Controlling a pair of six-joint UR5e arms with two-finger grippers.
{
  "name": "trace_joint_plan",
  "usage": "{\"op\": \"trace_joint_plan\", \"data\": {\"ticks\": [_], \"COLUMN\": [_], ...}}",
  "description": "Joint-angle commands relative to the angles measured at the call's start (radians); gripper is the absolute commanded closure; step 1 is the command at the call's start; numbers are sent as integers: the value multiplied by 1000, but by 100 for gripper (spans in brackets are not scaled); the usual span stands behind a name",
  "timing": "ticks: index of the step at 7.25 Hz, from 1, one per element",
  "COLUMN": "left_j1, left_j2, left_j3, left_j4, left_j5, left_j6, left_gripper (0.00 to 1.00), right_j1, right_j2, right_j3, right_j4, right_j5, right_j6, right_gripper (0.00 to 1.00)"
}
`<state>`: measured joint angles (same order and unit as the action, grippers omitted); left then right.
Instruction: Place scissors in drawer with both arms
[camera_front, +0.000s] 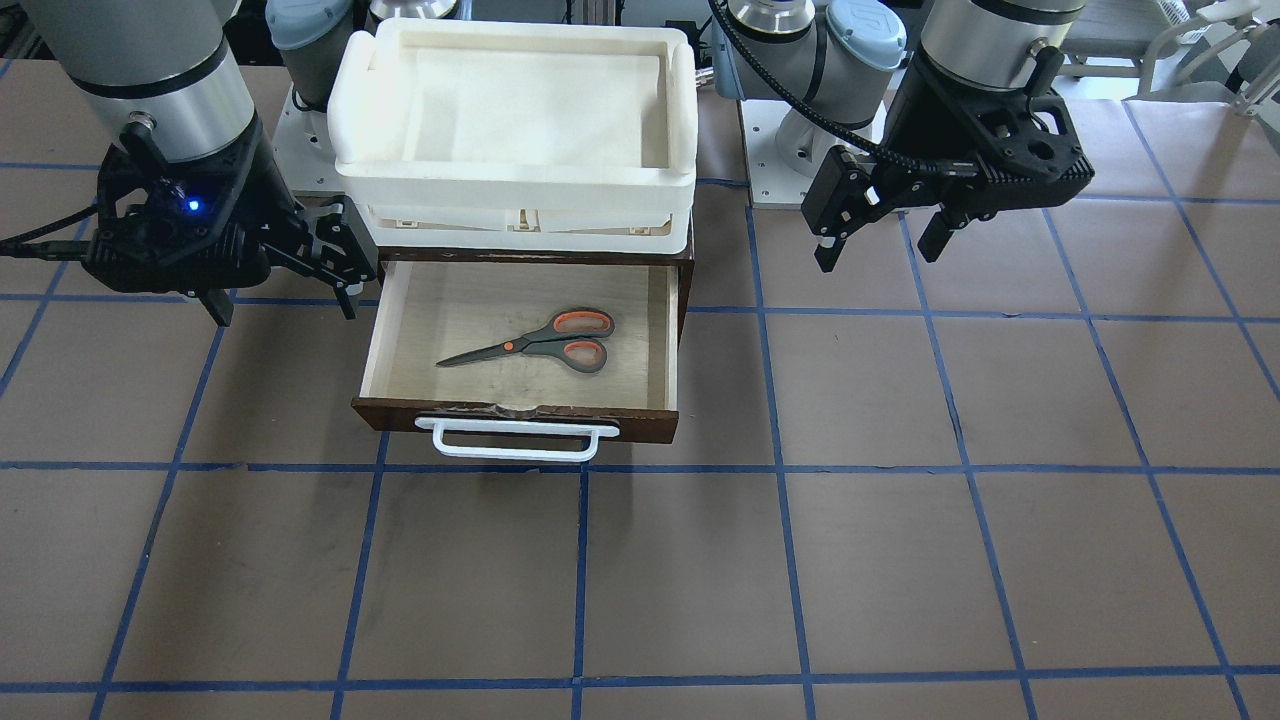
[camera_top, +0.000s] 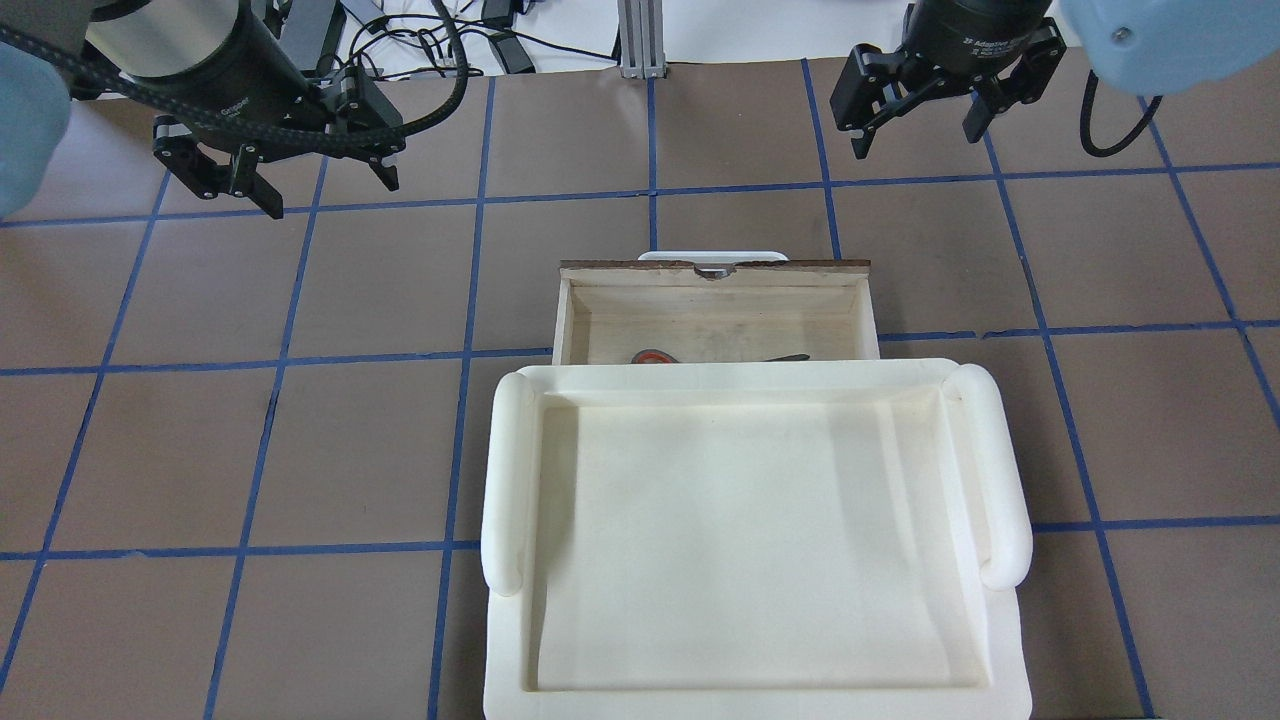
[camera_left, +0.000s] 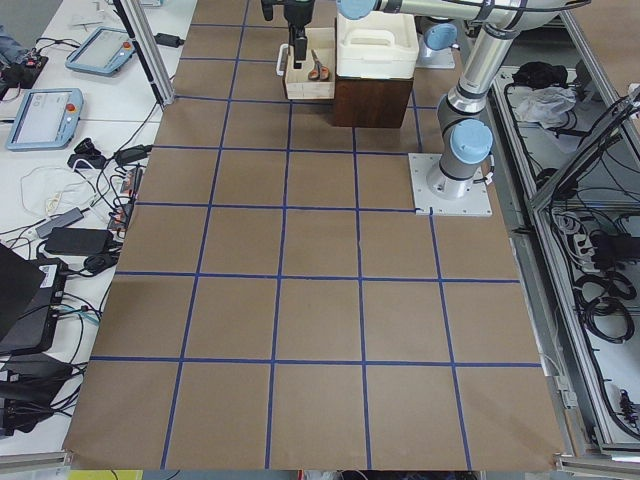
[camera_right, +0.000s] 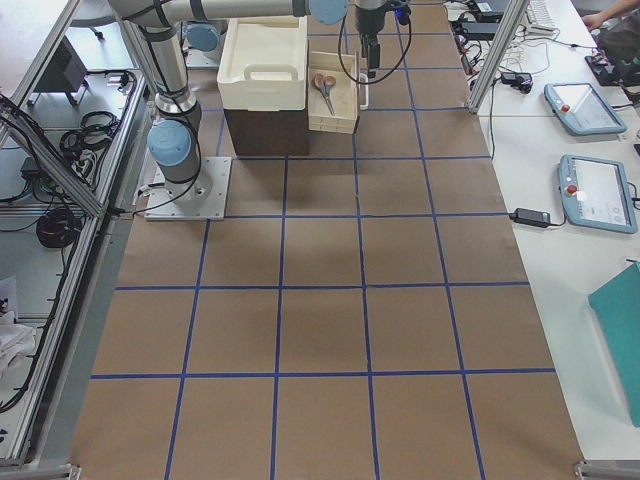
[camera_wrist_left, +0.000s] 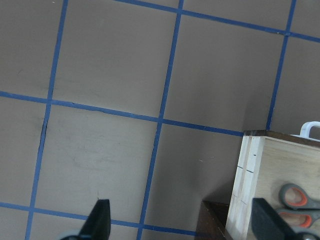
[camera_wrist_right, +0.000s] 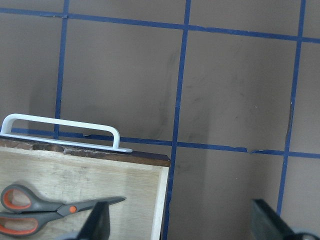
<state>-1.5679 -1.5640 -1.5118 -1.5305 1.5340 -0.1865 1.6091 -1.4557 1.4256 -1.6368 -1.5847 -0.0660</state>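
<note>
The scissors (camera_front: 545, 343) lie flat in the open drawer (camera_front: 520, 415), handles toward the view's right in the front-facing view. The overhead view shows only an orange handle and the blade tip of the scissors (camera_top: 655, 357) past the tray edge, inside the drawer (camera_top: 715, 268). My left gripper (camera_front: 878, 255) is open and empty, above the table beside the drawer; it also shows in the overhead view (camera_top: 330, 195). My right gripper (camera_front: 286, 310) is open and empty, close to the drawer's other side, and shows overhead too (camera_top: 916, 142). Both wrist views show the scissors (camera_wrist_left: 297, 200) (camera_wrist_right: 50, 210) in the drawer.
A cream-white plastic tray (camera_top: 510, 480) sits on top of the dark brown cabinet (camera_left: 372, 100) that holds the drawer. The drawer's white bar handle (camera_front: 515, 440) points away from the robot. Arm bases (camera_front: 790, 150) stand behind the cabinet. Brown table with blue tape lines surrounds it.
</note>
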Motion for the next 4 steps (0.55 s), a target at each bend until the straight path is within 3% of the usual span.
{"op": "trace_joint_plan", "data": {"ticks": [1, 4], "left_j1": [-10, -12], "left_j2": [-5, -5], "left_j3": [5, 4], "left_j4": [-52, -54], "left_j5": [38, 31], "left_j6": [46, 114], "left_gripper": [0, 0], "right_j1": [0, 0], "right_j2": [0, 0], "right_j3": [1, 1], "right_j4": [-2, -8], "right_j5": [2, 5], "right_j6": [0, -2], "right_gripper": [0, 0]}}
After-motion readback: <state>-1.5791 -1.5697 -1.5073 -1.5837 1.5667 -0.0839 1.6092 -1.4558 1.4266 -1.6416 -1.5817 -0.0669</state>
